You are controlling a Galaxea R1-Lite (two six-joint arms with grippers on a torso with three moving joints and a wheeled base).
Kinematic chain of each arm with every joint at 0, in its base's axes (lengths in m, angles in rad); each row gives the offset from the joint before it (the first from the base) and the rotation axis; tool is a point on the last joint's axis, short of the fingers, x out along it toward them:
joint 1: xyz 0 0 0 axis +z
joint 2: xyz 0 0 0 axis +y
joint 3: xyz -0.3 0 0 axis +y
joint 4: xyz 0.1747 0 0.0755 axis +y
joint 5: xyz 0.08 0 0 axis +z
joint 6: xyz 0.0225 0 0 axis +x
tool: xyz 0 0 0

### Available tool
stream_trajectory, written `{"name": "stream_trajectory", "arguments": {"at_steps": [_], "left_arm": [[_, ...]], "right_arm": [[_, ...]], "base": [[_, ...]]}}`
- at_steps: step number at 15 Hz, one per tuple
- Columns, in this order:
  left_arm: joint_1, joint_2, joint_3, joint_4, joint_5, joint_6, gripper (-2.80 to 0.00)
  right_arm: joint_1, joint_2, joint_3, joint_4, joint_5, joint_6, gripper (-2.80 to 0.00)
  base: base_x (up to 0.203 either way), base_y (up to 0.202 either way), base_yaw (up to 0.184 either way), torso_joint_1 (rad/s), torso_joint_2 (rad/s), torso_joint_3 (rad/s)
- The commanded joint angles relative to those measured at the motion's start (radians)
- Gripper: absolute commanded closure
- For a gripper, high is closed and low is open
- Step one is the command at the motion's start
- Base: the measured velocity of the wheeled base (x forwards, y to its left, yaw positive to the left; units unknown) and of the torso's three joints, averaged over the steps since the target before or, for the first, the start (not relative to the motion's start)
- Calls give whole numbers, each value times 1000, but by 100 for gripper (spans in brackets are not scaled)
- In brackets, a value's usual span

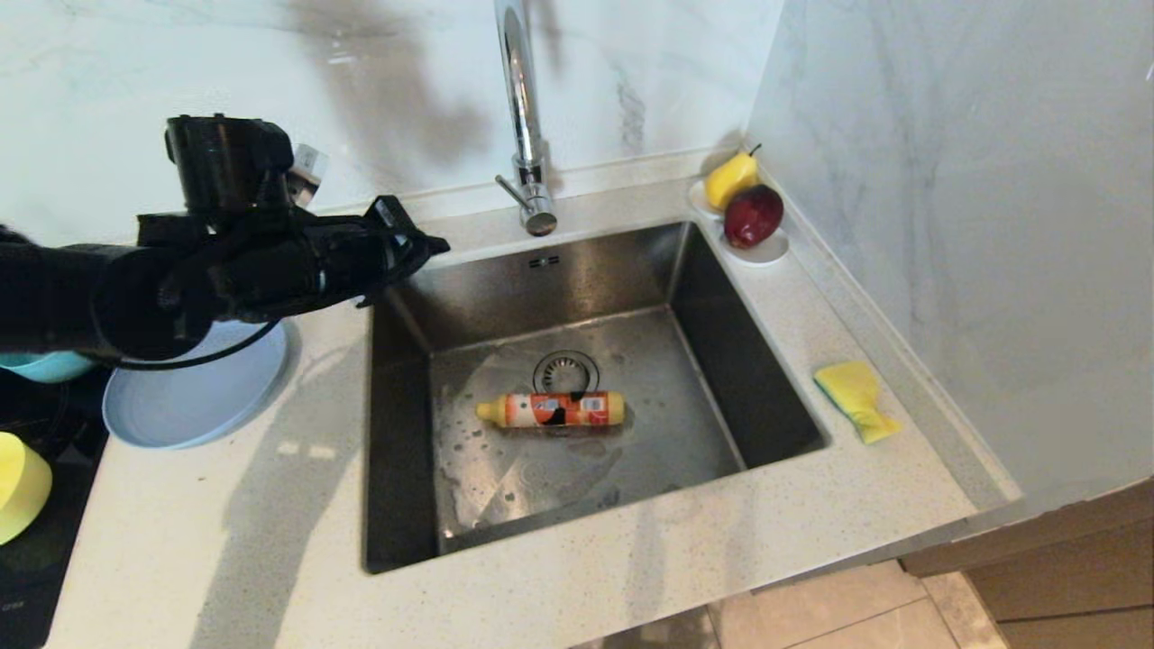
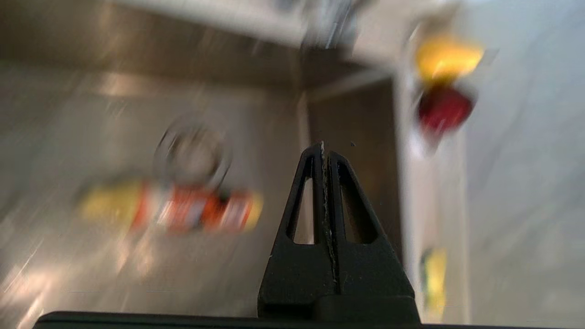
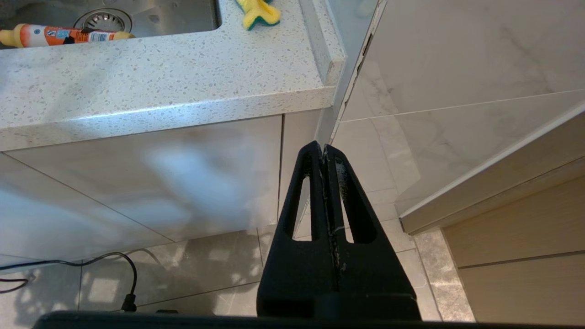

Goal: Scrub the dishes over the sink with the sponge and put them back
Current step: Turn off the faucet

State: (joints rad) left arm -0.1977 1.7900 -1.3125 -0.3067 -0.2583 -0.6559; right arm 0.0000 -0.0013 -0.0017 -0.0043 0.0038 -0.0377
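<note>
My left gripper (image 1: 431, 243) hangs shut and empty above the sink's (image 1: 775, 379) back left corner, its arm reaching in from the left over the grey-blue plate (image 1: 194, 397). The plate lies on the counter left of the sink. A sliver of the teal bowl (image 1: 45, 365) shows under the arm, and the pale yellow bowl (image 1: 20, 487) sits at the left edge. The yellow sponge (image 1: 856, 399) with its green side lies on the counter right of the sink, untouched. My right gripper (image 3: 323, 148) is shut, parked above counter height, out of the head view.
An orange detergent bottle (image 1: 552, 410) lies on the sink floor beside the drain (image 1: 566, 370). The chrome faucet (image 1: 525, 117) rises behind the basin. A white dish (image 1: 766, 251) with a pear and a red apple sits at the back right corner. A marble wall closes the right side.
</note>
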Motion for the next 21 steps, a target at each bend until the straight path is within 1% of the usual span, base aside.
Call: {"name": "stream_trajectory", "arguments": {"at_steps": [1, 2, 3, 5, 6, 8, 10, 12, 15, 17, 20, 21], "left_arm": [[0, -172, 173, 44, 10, 30, 0], [0, -211, 244, 52, 34, 44, 0], [-2, -240, 296, 60, 72, 60, 0], [-15, -283, 382, 70, 181, 102, 0], [-23, -312, 417, 71, 212, 121, 0], [-27, -381, 469, 81, 225, 161, 0], [-28, -436, 481, 146, 221, 172, 0], [-34, -461, 504, 182, 209, 172, 0], [-39, -462, 526, 190, 213, 172, 0], [-55, -460, 529, 202, 217, 171, 0], [-58, -449, 507, 201, 216, 168, 0], [-64, -435, 478, 210, 214, 149, 0]], "right_arm": [[0, 1, 0, 0, 1, -1, 0], [0, 1, 0, 0, 1, -1, 0], [0, 0, 0, 0, 1, -1, 0], [0, 1, 0, 0, 1, -1, 0], [0, 1, 0, 0, 1, -1, 0], [0, 1, 0, 0, 1, -1, 0], [0, 1, 0, 0, 1, -1, 0], [0, 1, 0, 0, 1, -1, 0], [0, 1, 0, 0, 1, -1, 0], [0, 0, 0, 0, 1, -1, 0], [0, 1, 0, 0, 1, -1, 0], [0, 1, 0, 0, 1, -1, 0]], "base": [[0, 0, 0, 0, 0, 0], [0, 0, 0, 0, 0, 0], [0, 0, 0, 0, 0, 0], [0, 0, 0, 0, 0, 0], [0, 0, 0, 0, 0, 0], [0, 0, 0, 0, 0, 0], [0, 0, 0, 0, 0, 0], [0, 0, 0, 0, 0, 0], [0, 0, 0, 0, 0, 0], [0, 0, 0, 0, 0, 0], [0, 0, 0, 0, 0, 0], [0, 0, 0, 0, 0, 0]]}}
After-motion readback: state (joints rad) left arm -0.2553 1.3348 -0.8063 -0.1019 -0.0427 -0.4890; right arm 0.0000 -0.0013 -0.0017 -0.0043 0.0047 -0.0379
